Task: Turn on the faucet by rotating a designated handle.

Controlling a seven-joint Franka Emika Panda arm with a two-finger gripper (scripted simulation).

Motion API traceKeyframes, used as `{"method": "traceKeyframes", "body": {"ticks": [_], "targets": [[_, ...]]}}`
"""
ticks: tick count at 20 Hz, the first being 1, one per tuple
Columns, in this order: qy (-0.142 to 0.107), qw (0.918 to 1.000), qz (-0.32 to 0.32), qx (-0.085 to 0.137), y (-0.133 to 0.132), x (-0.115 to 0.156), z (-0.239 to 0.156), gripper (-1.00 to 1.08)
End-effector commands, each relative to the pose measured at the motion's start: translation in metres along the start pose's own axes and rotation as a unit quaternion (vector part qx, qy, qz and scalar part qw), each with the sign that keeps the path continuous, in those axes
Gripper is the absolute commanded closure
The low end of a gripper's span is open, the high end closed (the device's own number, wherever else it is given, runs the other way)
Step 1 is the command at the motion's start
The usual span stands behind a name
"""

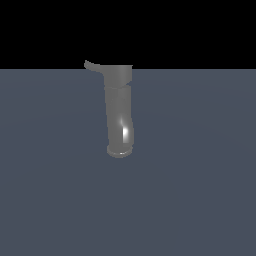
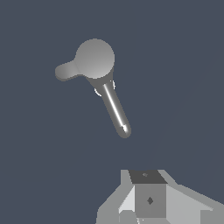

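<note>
Exterior view: a glossy grey faucet (image 1: 119,112) stands upright near the middle of a flat slate-blue desk (image 1: 200,190), under a black background. Its tube-like body bends slightly toward its lower end, which finishes in a rounded rim resting on the desk, with a bright highlight just above the rim. The top is a wider cap section. From that cap a small, thin, curved handle (image 1: 92,66) sticks out toward 9 o'clock, its tip curling slightly upward. No robot arm or tool shows in this view.

Wrist view: the camera looks down on the faucet (image 2: 105,83) from above. The round cap top appears as a pale grey disc toward 11 o'clock from the picture's centre. The handle (image 2: 66,71) juts from the disc toward 8 o'clock as a short rounded tab. A slim shiny tube runs from the disc toward 5 o'clock. The tool (image 2: 151,199) shows only in part at the 6 o'clock edge, as white and grey blocky shapes, well apart from the faucet and touching nothing. Its base is cut off by the frame, and I cannot tell whether it is open or closed.
</note>
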State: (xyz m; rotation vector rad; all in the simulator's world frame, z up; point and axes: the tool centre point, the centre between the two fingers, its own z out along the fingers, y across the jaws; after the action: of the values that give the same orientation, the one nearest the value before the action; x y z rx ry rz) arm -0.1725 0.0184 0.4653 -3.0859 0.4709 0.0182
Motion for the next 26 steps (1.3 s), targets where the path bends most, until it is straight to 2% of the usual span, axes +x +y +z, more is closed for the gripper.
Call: {"method": "traceKeyframes", "body": {"ticks": [1, 7, 13, 19, 26], "targets": [[-0.003, 0.9995, 0.03, 0.005, -0.007, 0.012, 0.005, 1.08], [-0.009, 0.9947, 0.102, 0.013, -0.025, 0.038, 0.02, 1.08], [-0.015, 0.9844, 0.174, 0.017, -0.043, 0.064, 0.037, 1.08], [-0.018, 0.9687, 0.247, 0.017, -0.062, 0.089, 0.057, 1.08], [-0.019, 0.9434, 0.331, 0.014, -0.083, 0.115, 0.083, 1.08]]}}
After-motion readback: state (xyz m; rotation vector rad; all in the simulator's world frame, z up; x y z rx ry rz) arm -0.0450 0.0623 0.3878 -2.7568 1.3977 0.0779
